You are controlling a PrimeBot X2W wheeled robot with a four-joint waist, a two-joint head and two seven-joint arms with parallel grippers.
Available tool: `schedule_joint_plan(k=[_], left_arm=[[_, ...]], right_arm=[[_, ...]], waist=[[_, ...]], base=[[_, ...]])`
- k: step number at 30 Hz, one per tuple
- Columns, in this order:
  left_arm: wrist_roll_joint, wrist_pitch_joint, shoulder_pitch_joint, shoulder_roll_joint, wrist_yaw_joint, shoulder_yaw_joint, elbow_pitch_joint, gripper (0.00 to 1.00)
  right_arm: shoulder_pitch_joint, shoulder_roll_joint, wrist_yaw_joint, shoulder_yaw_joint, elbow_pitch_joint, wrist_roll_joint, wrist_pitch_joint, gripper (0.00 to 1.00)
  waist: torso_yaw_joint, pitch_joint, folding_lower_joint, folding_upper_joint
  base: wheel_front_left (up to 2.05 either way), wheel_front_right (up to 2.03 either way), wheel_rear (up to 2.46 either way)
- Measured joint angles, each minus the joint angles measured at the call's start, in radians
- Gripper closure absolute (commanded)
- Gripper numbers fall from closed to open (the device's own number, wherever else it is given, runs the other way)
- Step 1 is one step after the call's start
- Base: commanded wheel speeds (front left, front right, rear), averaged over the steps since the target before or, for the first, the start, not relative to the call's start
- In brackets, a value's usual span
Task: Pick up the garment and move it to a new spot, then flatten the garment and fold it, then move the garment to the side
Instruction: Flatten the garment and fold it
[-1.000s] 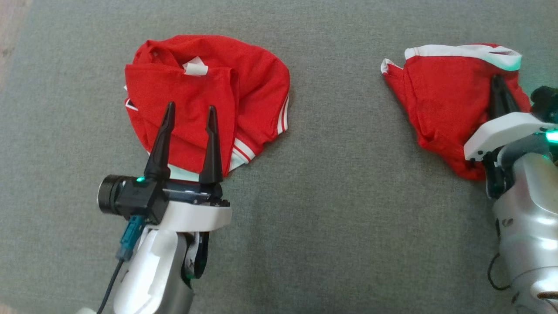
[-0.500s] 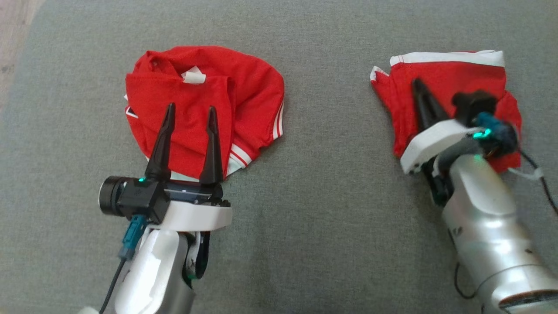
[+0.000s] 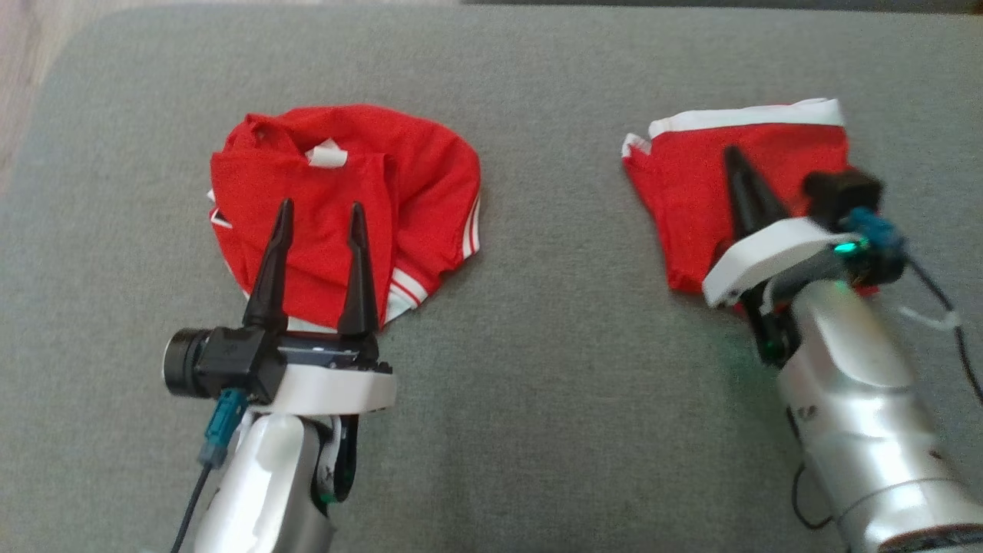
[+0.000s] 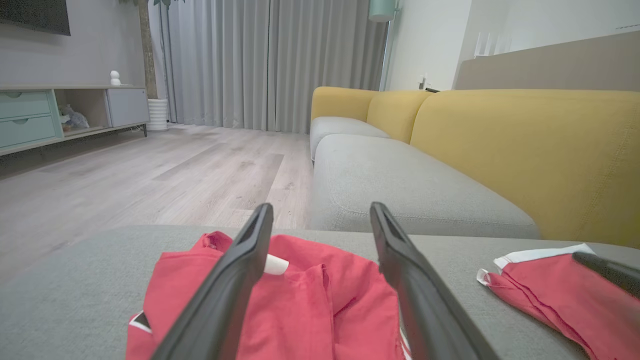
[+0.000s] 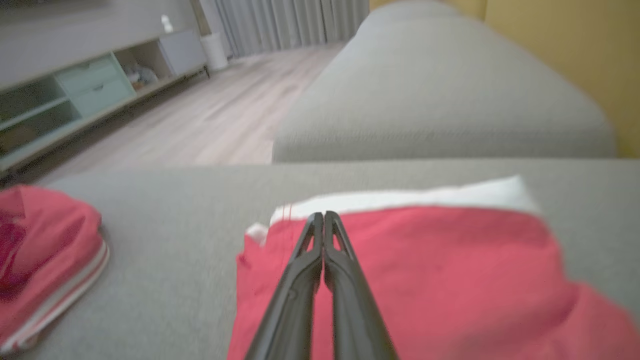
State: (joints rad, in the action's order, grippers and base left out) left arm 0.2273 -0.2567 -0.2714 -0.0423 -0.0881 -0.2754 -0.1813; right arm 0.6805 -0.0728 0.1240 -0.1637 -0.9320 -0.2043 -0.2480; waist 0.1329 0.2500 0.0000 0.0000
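We find the garment (image 3: 338, 207) bunched on the grey cushion (image 3: 553, 346), directly ahead of the left gripper (image 3: 321, 204), whose 2 fingers stand apart and empty. The right gripper (image 3: 731, 153), fingers pressed together, sits over the other red cloth (image 3: 683, 207), well apart. The left arm is nearer.

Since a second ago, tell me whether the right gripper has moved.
Yes. The right gripper shifted left across the red white-edged cloth, from its right end toward its middle.
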Motion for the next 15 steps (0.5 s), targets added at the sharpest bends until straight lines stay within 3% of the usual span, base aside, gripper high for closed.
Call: schedule_joint_plan(k=[6,12,13,14,15], left_arm=[[0.000,0.000,0.025,0.000,0.000,0.015,-0.002,0.00],[0.000,0.000,0.068,0.000,0.000,0.022,-0.012,0.00],[0.000,0.000,0.075,0.000,0.000,0.024,-0.015,0.00],[0.000,0.000,0.084,-0.001,0.000,0.025,-0.021,0.00],[0.000,0.000,0.092,-0.001,0.000,0.025,-0.032,0.00]], right_arm=[[-0.132,-0.002,0.000,0.143,0.253,0.037,-0.003,1.00],[-0.330,0.004,0.000,0.223,0.408,0.058,-0.005,1.00],[-0.356,0.007,0.000,0.226,0.429,0.063,-0.005,0.40],[-0.379,0.010,0.000,0.226,0.449,0.069,-0.005,0.00],[-0.401,0.013,0.000,0.226,0.465,0.073,-0.005,0.00]], waist=[[-0.031,-0.060,-0.0001,0.0000],[-0.059,-0.118,-0.0001,0.0000],[-0.063,-0.127,-0.0002,0.0000],[-0.068,-0.134,-0.0001,0.0000],[-0.073,-0.140,-0.0002,0.0000]], base=[[0.00,0.00,0.00],[0.00,0.00,0.00],[0.00,0.00,0.00],[0.00,0.00,0.00],[0.00,0.00,0.00]])
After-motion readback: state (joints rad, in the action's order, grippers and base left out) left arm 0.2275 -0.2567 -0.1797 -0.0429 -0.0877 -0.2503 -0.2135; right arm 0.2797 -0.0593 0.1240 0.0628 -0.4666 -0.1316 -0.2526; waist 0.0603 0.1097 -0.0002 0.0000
